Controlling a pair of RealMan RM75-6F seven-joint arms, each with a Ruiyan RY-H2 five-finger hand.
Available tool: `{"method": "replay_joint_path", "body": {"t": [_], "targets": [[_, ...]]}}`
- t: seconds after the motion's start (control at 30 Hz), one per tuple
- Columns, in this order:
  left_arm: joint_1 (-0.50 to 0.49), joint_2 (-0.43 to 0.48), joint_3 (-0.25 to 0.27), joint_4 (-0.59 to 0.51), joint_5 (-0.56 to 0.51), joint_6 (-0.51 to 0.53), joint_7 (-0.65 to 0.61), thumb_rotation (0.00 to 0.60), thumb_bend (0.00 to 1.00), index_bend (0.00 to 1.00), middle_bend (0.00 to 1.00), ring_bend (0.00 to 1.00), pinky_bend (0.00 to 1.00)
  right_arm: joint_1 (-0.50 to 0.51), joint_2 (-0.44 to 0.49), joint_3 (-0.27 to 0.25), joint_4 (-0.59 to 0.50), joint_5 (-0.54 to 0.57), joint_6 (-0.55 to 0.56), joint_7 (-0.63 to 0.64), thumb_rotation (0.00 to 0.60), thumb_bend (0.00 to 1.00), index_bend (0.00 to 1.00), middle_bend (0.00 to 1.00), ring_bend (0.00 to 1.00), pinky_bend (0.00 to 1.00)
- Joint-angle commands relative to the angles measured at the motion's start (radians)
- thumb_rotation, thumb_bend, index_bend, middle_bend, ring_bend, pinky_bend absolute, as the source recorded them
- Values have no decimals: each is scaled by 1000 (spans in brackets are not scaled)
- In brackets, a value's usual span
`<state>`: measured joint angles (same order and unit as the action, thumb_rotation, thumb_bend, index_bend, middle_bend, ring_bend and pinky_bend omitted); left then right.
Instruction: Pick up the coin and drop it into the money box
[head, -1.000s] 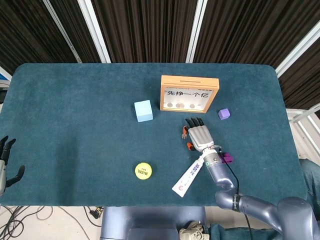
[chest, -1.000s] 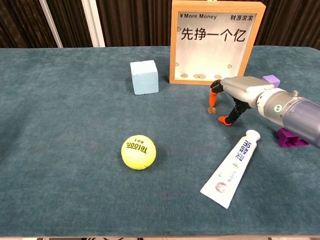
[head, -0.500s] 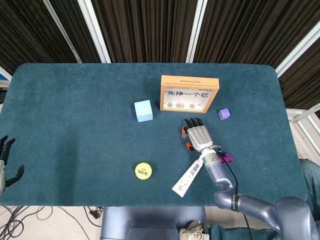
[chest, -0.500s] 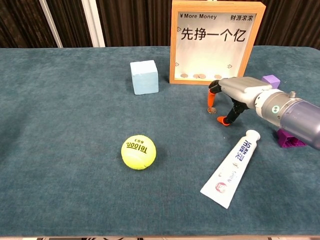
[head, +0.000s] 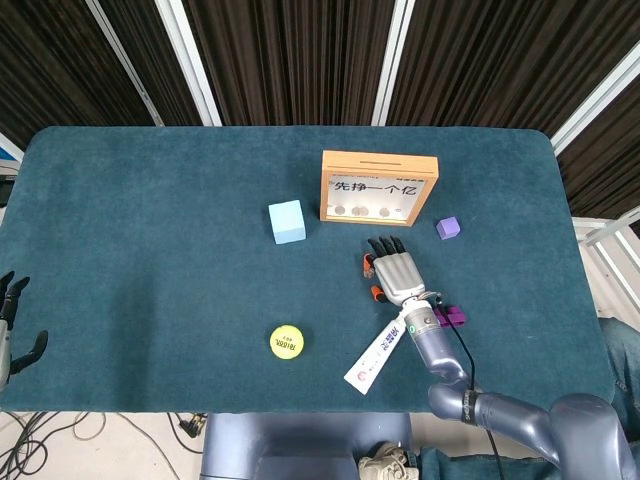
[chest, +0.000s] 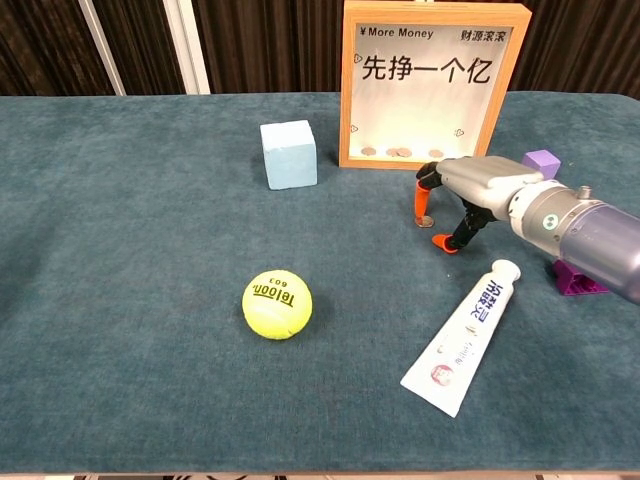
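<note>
The wooden money box (head: 379, 187) (chest: 433, 85) stands upright at the back of the table, with several coins showing behind its window. A small coin (chest: 425, 220) lies on the cloth just in front of it. My right hand (head: 400, 270) (chest: 490, 190) arches over the coin; one orange fingertip (chest: 422, 203) touches it from above, while the thumb tip (chest: 440, 243) rests on the cloth a little apart. In the head view the hand hides the coin. My left hand (head: 10, 325) hangs at the table's left edge, fingers apart and holding nothing.
A light blue cube (head: 287, 221) (chest: 289, 154) sits left of the box. A yellow tennis ball (head: 286, 342) (chest: 277, 304) and a toothpaste tube (head: 377, 353) (chest: 464, 336) lie nearer the front. A purple cube (head: 448, 227) and a purple piece (chest: 580, 280) lie by my right forearm.
My right hand has crept slightly left and away from the box, the thumb tip drawing closer to the coin. The coin stays in place. The left hand is still.
</note>
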<state>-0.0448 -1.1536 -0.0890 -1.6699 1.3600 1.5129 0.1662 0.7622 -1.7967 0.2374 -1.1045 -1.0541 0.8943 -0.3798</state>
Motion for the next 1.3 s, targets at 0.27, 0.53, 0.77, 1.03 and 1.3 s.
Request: {"method": "replay_joint_path", "body": {"t": [0.27,0.53,0.77,1.03,1.3], "targets": [[0,2,0,-2,-3,-3,1,600,338,115,7,0,0,9,-7,5,16,8,-8,-2,600,413,444,124,55,0],[-1,5,2,-5,-3,-7,1,600,338,115,6,0,0,24,-17,18,38,20,-15,-6,600,428,496,124,55,0],[-2,6,3,-6,-5,-10,4,600,338,116,7,0,0,37,-31,29,68,33,-29,-1,600,429,509,124,55,0],[-2,9,4,-9,-11,-14,10,600,338,117,7,0,0,39,-40,30,85,32,-25,8,600,430,512,124,55,0],[-2,11,4,-15,-17,-17,16,600,338,117,6,0,0,41,-44,32,96,30,-24,16,600,466,572,124,55,0]]}}
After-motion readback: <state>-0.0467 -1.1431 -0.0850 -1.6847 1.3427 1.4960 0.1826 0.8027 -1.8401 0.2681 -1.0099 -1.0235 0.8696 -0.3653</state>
